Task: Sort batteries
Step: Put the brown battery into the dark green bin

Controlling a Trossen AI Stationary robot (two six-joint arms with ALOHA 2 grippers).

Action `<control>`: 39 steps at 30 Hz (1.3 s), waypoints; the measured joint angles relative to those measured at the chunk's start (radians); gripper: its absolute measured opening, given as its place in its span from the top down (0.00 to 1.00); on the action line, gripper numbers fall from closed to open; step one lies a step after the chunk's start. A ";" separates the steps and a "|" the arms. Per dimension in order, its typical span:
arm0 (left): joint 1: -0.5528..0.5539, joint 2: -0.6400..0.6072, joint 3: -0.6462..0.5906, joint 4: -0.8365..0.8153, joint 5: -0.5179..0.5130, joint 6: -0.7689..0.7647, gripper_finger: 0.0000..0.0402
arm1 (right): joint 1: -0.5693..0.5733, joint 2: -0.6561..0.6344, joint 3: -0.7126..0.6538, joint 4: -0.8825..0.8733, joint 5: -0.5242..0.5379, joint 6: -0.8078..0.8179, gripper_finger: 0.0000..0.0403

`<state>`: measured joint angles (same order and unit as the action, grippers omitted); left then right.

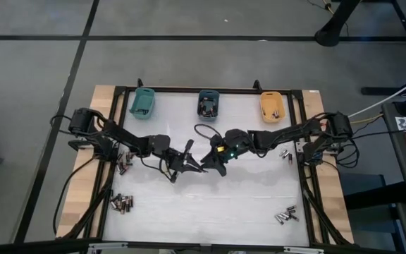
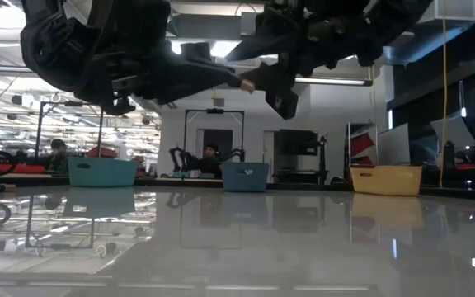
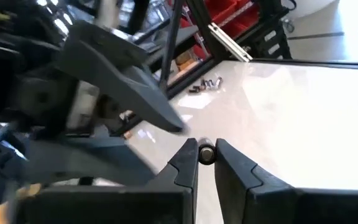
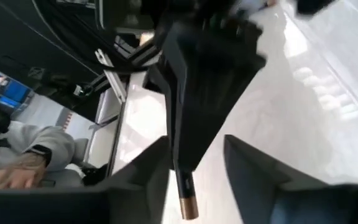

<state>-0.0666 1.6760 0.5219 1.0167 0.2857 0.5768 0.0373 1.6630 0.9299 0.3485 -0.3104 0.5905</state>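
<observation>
Battery [image 3: 206, 153] mostly hidden between left end effector [image 3: 206, 163] fingers

Two black jointed arms [image 1: 118, 137] trailing black cables, one showing green lights.

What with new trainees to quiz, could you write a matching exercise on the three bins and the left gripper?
1. teal bin
2. blue bin
3. orange bin
4. left gripper

a. far edge, middle
b. fingers shut on a battery
c. far edge, right arm's side
d. far edge, left arm's side

Pairs: 1-d, 2-a, 3-c, 4-b
</observation>
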 joint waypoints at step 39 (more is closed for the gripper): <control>0.658 -0.636 -0.007 -1.339 -1.015 -0.959 0.92 | -0.208 -0.011 0.000 -0.190 0.111 -0.418 0.48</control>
<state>0.5915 1.0400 0.5144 -0.3225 -0.7291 -0.3819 -0.1707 1.6524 0.9302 0.1590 -0.1993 0.1727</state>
